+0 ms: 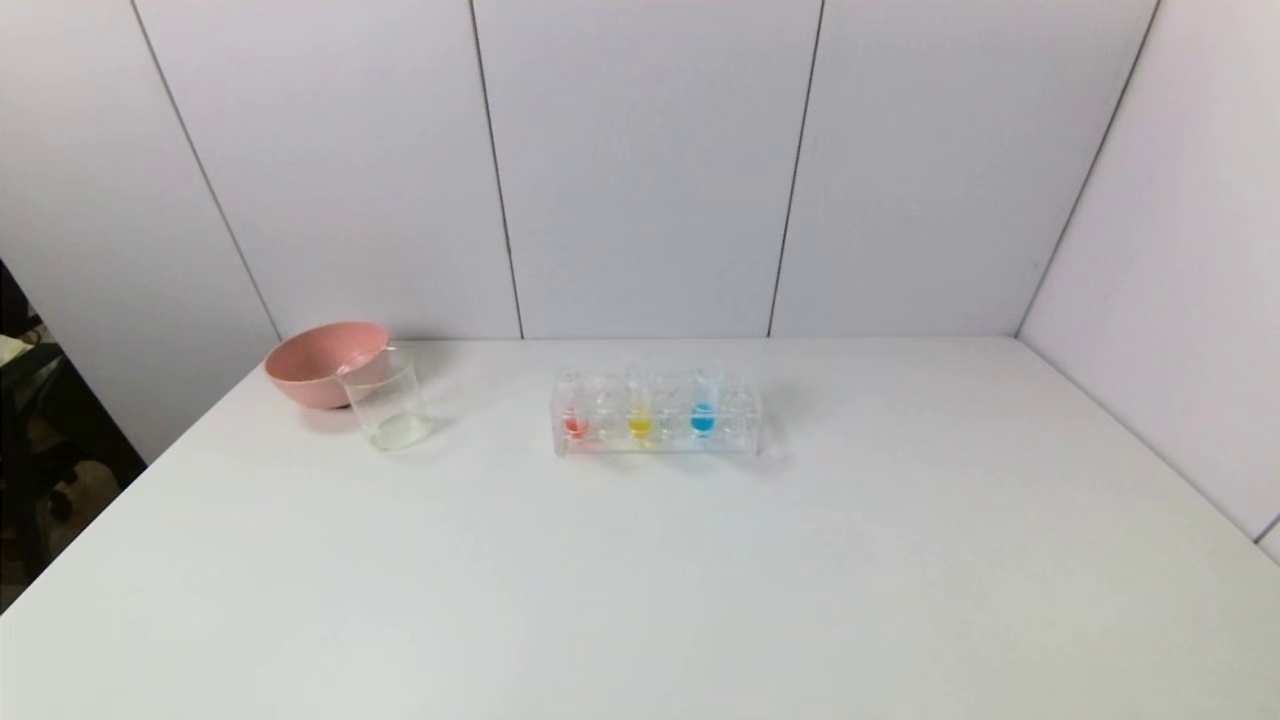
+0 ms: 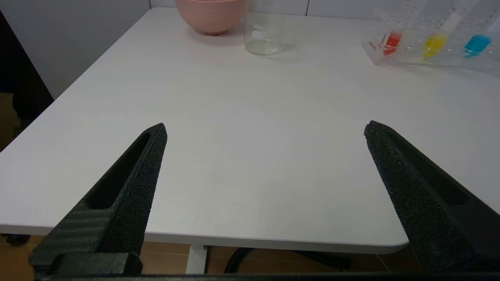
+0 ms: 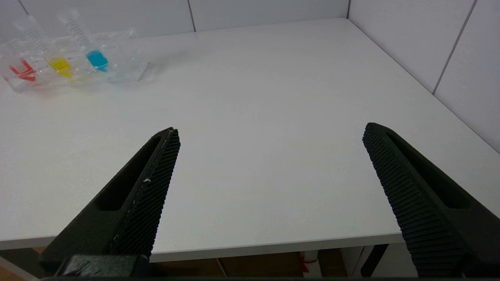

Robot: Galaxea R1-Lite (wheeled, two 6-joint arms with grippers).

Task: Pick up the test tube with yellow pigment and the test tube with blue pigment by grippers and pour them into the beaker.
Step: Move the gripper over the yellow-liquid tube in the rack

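Observation:
The yellow-tipped test tube (image 1: 639, 412) and the blue-tipped test tube (image 1: 704, 408) stand upright in a clear rack (image 1: 745, 425) at the table's middle back. They also show in the left wrist view, yellow (image 2: 435, 39) and blue (image 2: 477, 42), and in the right wrist view, yellow (image 3: 59, 63) and blue (image 3: 96, 59). The clear beaker (image 1: 388, 405) stands left of the rack, in front of a pink bowl; it shows in the left wrist view (image 2: 262, 37). My left gripper (image 2: 265, 130) and right gripper (image 3: 271, 132) are open and empty, held back at the table's near edge, outside the head view.
A pink bowl (image 1: 322, 362) stands behind the beaker at the back left. A red-tipped tube (image 1: 574, 415) stands in the rack's left end. White wall panels close the back and right sides. The table's left edge drops off to the floor.

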